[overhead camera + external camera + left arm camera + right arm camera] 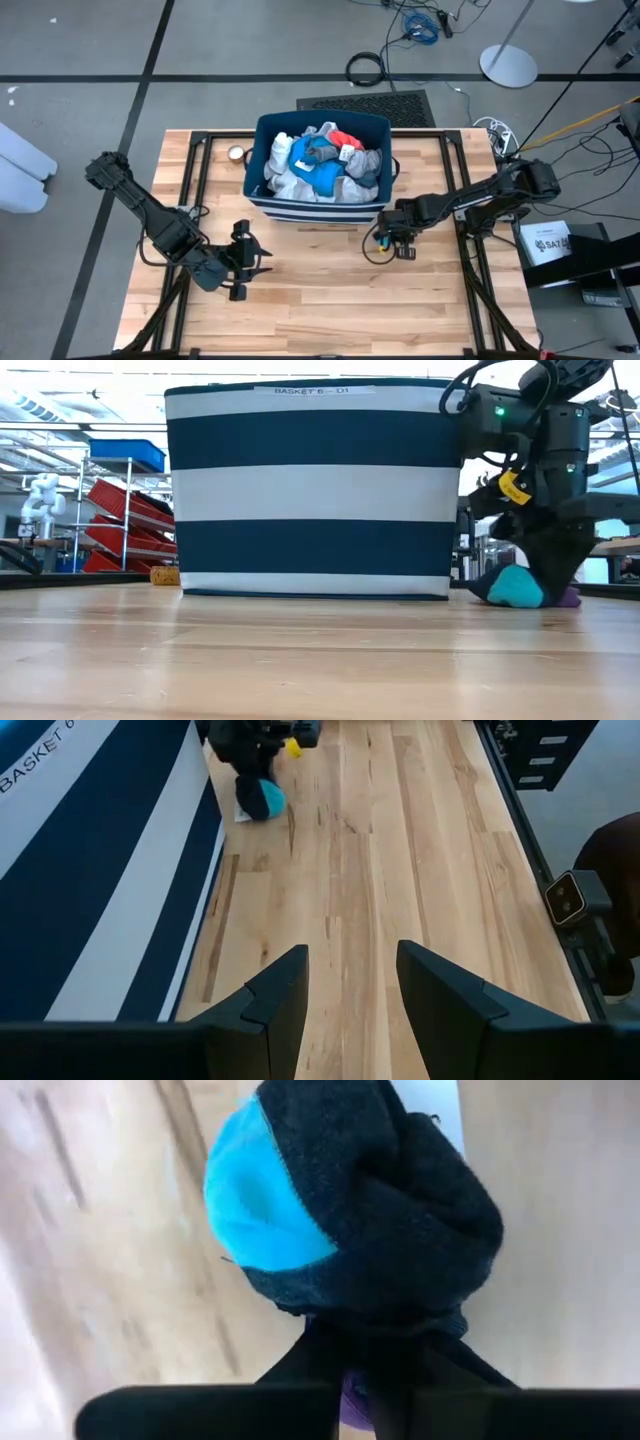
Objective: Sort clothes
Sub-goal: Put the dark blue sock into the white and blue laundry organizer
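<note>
Striped bin point(310, 490) labelled "BASKET 6 – D1". Right gripper point(548, 575) clenched on rolled dark-and-teal sock point(350, 1220) at tabletop. Left gripper point(350, 995) released, empty.

The wooden table point(320, 300) carries the striped bin point(318, 208) and a balled sock point(515, 588).

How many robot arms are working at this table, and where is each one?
2. The left arm reaches in from the table's left side, its open tool over bare wood. The right arm comes from the right, its tool holding a balled dark and turquoise sock beside the striped bin.
</note>
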Motion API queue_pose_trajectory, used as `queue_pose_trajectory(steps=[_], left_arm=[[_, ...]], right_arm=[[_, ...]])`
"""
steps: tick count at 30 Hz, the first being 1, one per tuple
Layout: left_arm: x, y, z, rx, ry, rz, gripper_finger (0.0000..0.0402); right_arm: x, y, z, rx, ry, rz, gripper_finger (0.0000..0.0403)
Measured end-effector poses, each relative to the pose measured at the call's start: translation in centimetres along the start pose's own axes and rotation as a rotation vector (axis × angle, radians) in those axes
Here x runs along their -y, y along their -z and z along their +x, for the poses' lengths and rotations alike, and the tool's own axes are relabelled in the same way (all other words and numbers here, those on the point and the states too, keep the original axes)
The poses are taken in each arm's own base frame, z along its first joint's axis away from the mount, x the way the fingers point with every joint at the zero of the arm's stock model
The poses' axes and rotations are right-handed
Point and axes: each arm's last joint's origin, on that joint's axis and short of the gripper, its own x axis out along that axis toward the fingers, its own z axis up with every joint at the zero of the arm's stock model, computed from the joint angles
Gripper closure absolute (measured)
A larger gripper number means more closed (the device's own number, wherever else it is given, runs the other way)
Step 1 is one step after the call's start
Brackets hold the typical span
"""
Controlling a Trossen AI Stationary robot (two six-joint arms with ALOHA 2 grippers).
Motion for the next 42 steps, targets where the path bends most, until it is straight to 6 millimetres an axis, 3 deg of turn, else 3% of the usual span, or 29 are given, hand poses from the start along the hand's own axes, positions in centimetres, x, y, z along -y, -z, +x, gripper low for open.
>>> queue_pose_trajectory(steps=[10, 14, 19, 26, 30, 35, 38, 42], left_arm=[[0.0, 0.0, 0.0, 0.000, 0.000, 0.000, 0.0237], [0.0, 0.0, 0.0, 0.000, 0.000, 0.000, 0.0237], [0.0, 0.0, 0.0, 0.002, 0.001, -0.001, 0.0237], [0.0, 0.0, 0.0, 0.004, 0.002, -0.002, 0.0237], [0.0, 0.0, 0.0, 0.004, 0.002, -0.002, 0.0237], [0.0, 0.0, 0.0, 0.004, 0.002, -0.002, 0.0237], [0.0, 0.0, 0.0, 0.004, 0.002, -0.001, 0.0237], [0.0, 0.0, 0.0, 0.004, 0.002, -0.002, 0.0237]], right_arm=[[-1.8, 0.4, -1.6, 0.026, -0.198, 0.192, 0.0398], [-3.2, -0.3, -3.4, 0.081, -0.245, 0.232, 0.0399], [-5.5, -3.1, -8.0, 0.258, -0.339, 0.174, 0.0400], [-6.6, -7.0, -17.6, 0.669, -0.298, 0.032, 0.0400], [-5.7, -8.1, -23.0, 0.889, -0.178, -0.037, 0.0400], [-3.1, -8.7, -27.7, 1.069, 0.066, 0.019, 0.0400], [-0.8, -9.0, -28.5, 1.095, 0.184, 0.105, 0.0401], [2.7, -9.7, -27.8, 1.042, 0.254, 0.234, 0.0401]])
